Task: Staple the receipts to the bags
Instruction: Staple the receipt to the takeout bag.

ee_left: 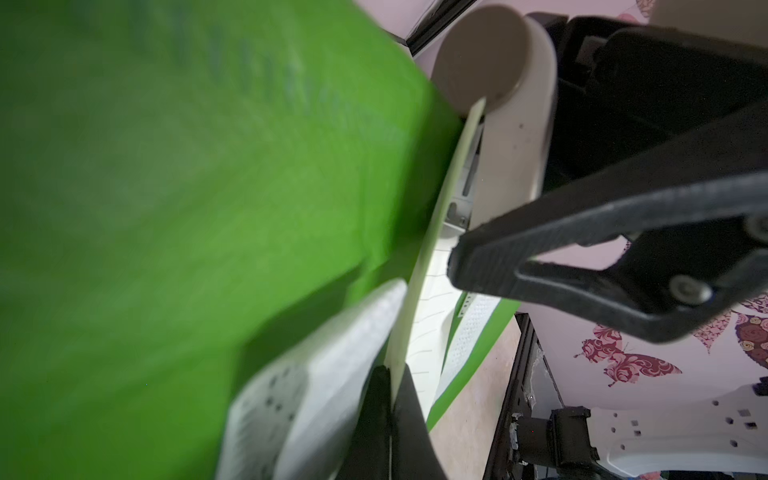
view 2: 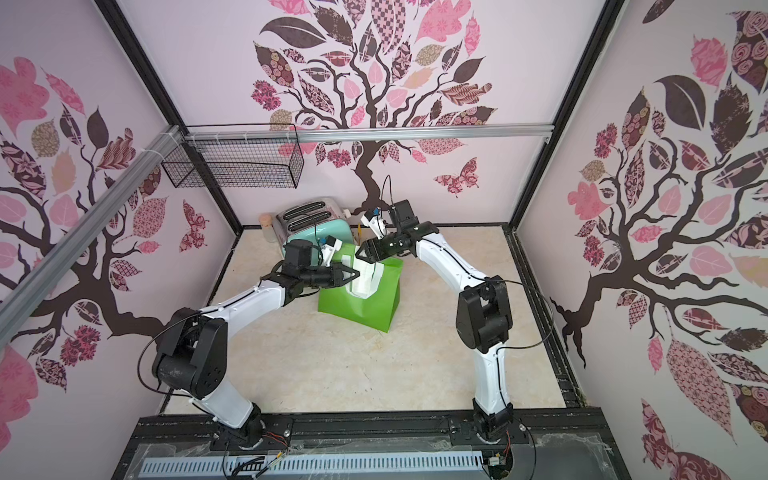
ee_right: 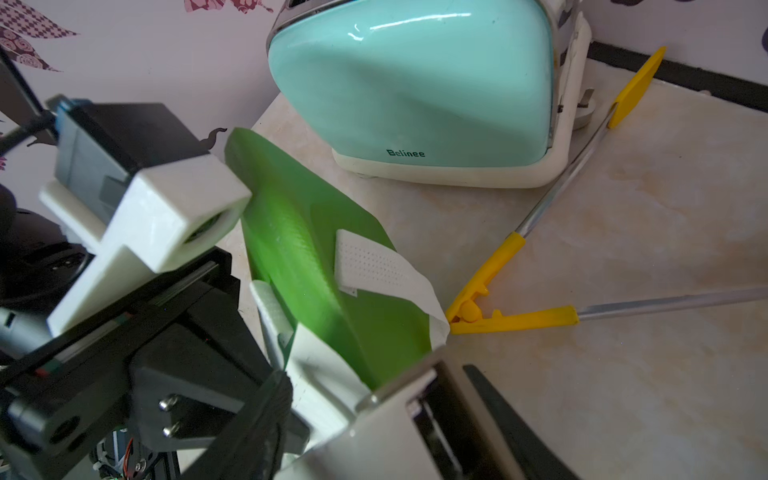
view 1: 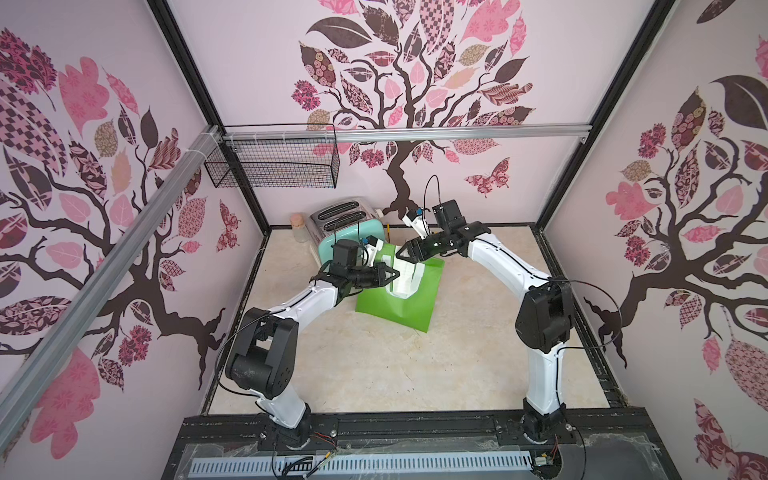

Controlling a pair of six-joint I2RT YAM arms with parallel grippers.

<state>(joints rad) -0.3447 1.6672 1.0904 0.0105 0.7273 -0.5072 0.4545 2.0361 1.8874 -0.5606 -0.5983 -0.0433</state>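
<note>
1. The bag [view 1: 390, 309] stands tilted beside the toaster [ee_right: 415, 83], near the bench's [view 1: 374, 365] far edge — the receipt [view 1: 409, 278] lies against it.
2. The left gripper [view 1: 395, 274] pinches the receipt's edge.
3. The right gripper [view 1: 406, 252] clasps a stapler [ee_left: 515, 124].

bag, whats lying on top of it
A white receipt lies on its face, inside the handle loop. Its upper end is hidden under the right fingers and the stapler they hold; the left fingers pinch and cover one edge.

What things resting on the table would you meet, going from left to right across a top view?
First the small jar, then the toaster, then the green bag.
</note>
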